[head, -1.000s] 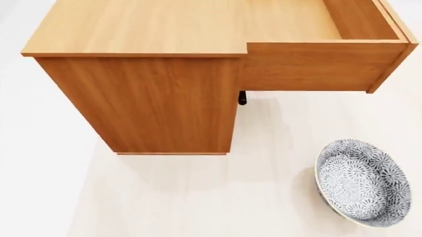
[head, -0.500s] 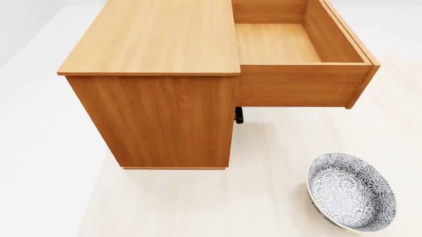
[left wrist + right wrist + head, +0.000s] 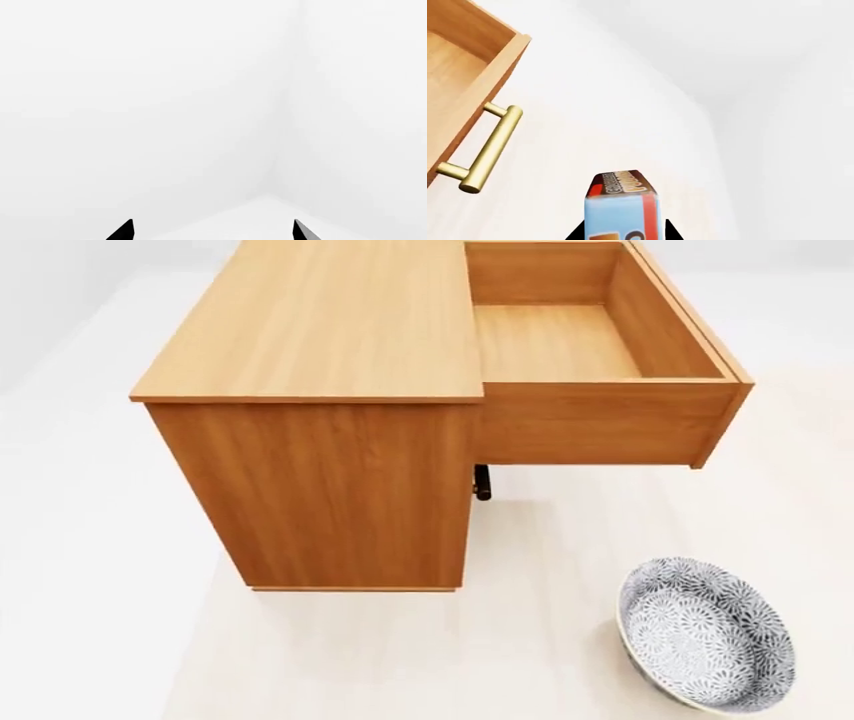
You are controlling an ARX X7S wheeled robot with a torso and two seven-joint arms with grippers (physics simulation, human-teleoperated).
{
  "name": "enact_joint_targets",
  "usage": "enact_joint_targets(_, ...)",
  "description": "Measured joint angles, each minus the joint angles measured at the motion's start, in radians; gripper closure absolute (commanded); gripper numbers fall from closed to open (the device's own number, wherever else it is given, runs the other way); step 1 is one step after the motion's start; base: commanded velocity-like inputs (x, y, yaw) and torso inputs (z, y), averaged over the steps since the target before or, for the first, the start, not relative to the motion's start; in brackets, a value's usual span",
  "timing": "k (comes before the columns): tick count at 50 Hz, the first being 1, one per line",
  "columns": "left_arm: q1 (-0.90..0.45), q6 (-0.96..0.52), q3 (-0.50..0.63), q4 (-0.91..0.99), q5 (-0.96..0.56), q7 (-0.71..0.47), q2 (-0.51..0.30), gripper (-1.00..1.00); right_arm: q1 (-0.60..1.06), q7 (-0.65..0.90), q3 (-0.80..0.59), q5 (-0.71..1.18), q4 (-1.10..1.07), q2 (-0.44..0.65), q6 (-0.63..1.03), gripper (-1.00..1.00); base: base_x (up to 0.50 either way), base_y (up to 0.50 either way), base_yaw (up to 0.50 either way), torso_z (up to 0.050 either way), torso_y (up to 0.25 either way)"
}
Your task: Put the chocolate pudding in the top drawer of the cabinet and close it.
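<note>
1. My left gripper (image 3: 212, 231) stands wide apart, holding nothing, facing blank white.
2. From the head, the cabinet (image 3: 320, 430) has its drawer (image 3: 587, 425) pulled out and bare inside; a bowl (image 3: 705, 646) sits on the floor nearby. Neither arm shows.
3. Only the right wrist shows the pudding (image 3: 622, 207), clamped in my right gripper (image 3: 622, 232) beside the handle (image 3: 486, 150). I judge placing and closing remain.

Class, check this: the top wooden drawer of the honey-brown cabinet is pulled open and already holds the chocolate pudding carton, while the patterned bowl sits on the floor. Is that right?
Not quite. In the head view the top wooden drawer of the honey-brown cabinet is open but empty. The right wrist view shows the chocolate pudding carton between the right claw tips, outside the drawer. The patterned bowl does sit on the floor.
</note>
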Motion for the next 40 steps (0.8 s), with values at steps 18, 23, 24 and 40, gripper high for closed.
enact_joint_targets(18,0.089,-0.039,-0.048,0.099,-0.038,0.019,-0.017,-1.0,0.114,0.049,-0.018,0.015,0.478,-0.259,-0.315,1.0,0.0,0.0,0.0,-0.006,0.151)
enact_joint_targets(23,0.117,-0.047,-0.058,0.127,-0.047,0.023,-0.017,-1.0,0.132,0.081,-0.013,0.029,0.639,-0.342,-0.419,1.0,0.0,0.0,0.0,0.0,0.0)
enact_joint_targets(24,0.123,-0.049,-0.06,0.134,-0.049,0.024,-0.017,-1.0,0.133,0.088,-0.011,0.033,0.663,-0.355,-0.435,1.0,0.0,0.0,0.0,0.0,0.0)
enact_joint_targets(40,0.239,-0.097,-0.1,0.292,-0.092,0.041,-0.015,-1.0,0.095,0.183,0.015,0.119,0.846,-0.492,-0.588,1.0,0.0,0.0,0.0,0.0,0.0)
